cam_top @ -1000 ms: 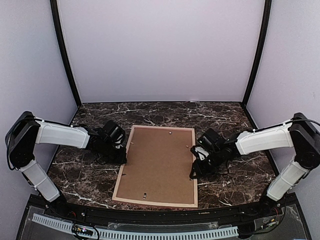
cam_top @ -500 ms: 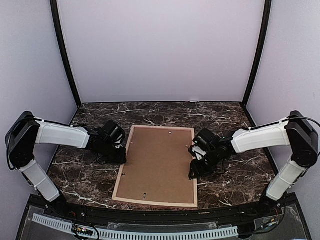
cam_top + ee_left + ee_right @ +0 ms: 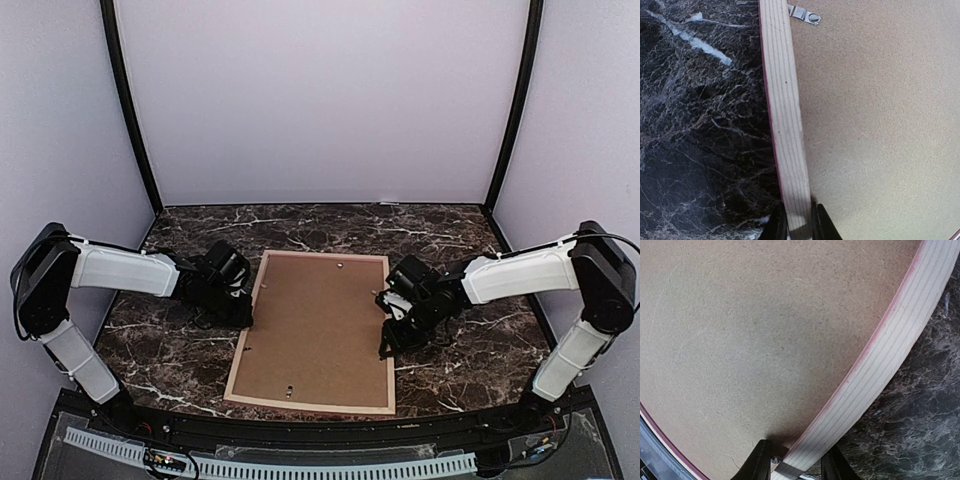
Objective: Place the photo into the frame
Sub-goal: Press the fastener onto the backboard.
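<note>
The frame (image 3: 242,362) lies face down mid-table, pale wood back up, with a thin pink edge showing. A brown hardboard backing panel (image 3: 318,325) fills it. The photo is not visible in any view. My left gripper (image 3: 243,310) is shut on the frame's left rail (image 3: 782,110), one finger on each side of it (image 3: 799,226). My right gripper (image 3: 388,336) straddles the right rail (image 3: 890,350). Its jaws (image 3: 794,465) are open a little wider than the rail, with a small gap on the panel side.
A metal turn tab (image 3: 805,14) sits on the backing panel (image 3: 880,125) by the left rail. The dark marble table (image 3: 170,350) shows on both sides of the frame. Black posts and pale walls enclose the back and sides.
My right gripper has closed a little over the frame's right rail. The left gripper and the frame have stayed almost still.
</note>
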`<move>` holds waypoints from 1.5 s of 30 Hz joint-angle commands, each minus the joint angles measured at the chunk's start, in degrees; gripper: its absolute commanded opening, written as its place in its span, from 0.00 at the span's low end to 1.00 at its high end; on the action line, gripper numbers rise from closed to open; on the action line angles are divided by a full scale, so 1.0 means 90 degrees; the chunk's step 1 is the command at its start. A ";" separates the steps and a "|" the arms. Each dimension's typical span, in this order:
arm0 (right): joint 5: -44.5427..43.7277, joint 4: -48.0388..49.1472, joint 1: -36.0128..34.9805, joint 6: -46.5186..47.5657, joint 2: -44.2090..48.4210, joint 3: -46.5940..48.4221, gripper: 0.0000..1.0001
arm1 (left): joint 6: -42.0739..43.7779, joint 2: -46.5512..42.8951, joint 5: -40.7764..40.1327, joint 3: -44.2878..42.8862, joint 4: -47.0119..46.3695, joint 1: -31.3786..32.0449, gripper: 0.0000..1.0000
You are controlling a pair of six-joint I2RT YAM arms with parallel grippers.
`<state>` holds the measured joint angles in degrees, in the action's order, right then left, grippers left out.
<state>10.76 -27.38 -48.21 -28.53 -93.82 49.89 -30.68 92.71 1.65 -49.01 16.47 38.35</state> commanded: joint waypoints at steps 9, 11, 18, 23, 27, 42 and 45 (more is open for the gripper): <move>0.0179 0.0545 0.0379 0.0536 -0.0230 -0.0375 0.37 | 0.0148 -0.0092 0.0184 0.0209 0.0367 0.0040 0.16; 0.0314 0.0717 0.0514 0.0397 -0.0109 -0.0410 0.41 | 0.0133 -0.0123 0.0187 0.0224 0.0354 0.0045 0.16; 0.0351 0.1170 0.0849 0.0144 -0.0155 -0.0406 0.43 | 0.0054 -0.0263 0.0249 0.0295 0.0278 0.0045 0.16; 0.0232 0.1264 0.0922 0.0125 -0.0479 -0.0244 0.42 | -0.0065 -0.0428 0.0374 0.0405 0.0151 0.0046 0.16; 0.0109 0.1327 0.1021 0.0126 -0.0691 -0.0070 0.42 | -0.0149 -0.0552 0.0384 0.0480 0.0150 0.0096 0.17; -0.0412 0.1430 0.1571 0.0373 -0.1547 0.1166 0.59 | -0.0521 -0.0600 0.0289 0.0595 0.0081 0.0593 0.15; -0.0471 0.1325 0.1572 0.0470 -0.1738 0.1358 0.59 | -0.0533 -0.0577 0.0283 0.0579 0.0070 0.0622 0.15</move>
<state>9.87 -12.69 -34.52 -26.37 -105.51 60.86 -36.88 88.20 0.14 -44.51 16.38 42.19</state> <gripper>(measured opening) 0.594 0.164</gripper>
